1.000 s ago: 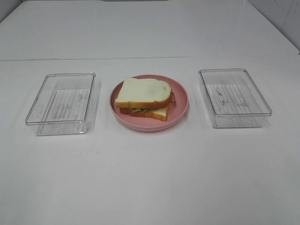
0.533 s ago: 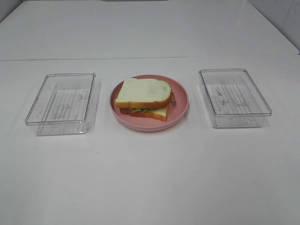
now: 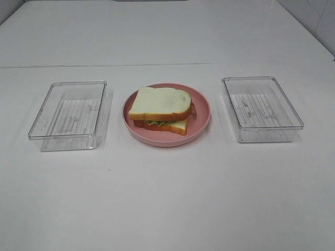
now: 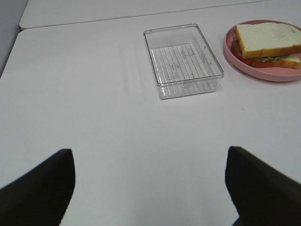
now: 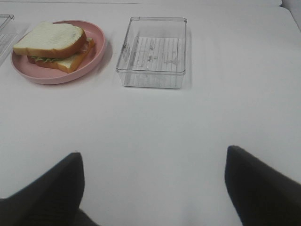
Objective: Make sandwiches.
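Observation:
One sandwich [image 3: 160,110] of two thick white bread slices with orange-brown crust lies on a round pink plate [image 3: 201,116] at the table's middle; green lettuce and a reddish strip show between the slices. The left wrist view has the sandwich [image 4: 267,43] far off, and the right wrist view shows the sandwich [image 5: 52,43] likewise. My left gripper [image 4: 150,188] is open over bare table, well short of everything. My right gripper [image 5: 153,188] is open too, with nothing between its fingers. Neither arm appears in the exterior high view.
A clear plastic box [image 3: 69,114] stands left of the plate and another clear box [image 3: 260,107] stands right of it; both hold nothing. A seam [image 3: 104,65] runs across the white table behind them.

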`<act>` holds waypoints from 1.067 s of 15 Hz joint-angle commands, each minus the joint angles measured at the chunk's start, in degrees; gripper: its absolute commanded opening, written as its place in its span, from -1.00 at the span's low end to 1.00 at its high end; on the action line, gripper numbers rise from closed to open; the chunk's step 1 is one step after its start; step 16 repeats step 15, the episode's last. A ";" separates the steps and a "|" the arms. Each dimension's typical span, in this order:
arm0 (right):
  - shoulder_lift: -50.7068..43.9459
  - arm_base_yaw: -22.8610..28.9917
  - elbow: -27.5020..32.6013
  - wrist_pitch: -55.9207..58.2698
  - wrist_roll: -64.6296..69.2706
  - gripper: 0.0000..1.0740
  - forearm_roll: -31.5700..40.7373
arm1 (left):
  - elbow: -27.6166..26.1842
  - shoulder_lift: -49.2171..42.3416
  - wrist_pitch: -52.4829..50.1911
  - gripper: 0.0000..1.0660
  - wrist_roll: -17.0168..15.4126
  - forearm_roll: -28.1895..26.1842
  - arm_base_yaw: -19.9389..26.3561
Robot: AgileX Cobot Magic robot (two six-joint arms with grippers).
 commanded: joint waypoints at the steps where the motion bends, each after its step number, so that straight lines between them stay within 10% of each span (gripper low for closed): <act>1: -0.86 0.06 0.11 -0.52 -0.29 0.45 0.11 | 0.11 -1.43 -0.52 0.55 0.00 -0.34 -0.11; 16: -0.86 0.06 0.11 -0.52 -0.29 0.45 0.11 | 0.11 -1.43 -0.52 0.55 0.00 -0.34 -0.11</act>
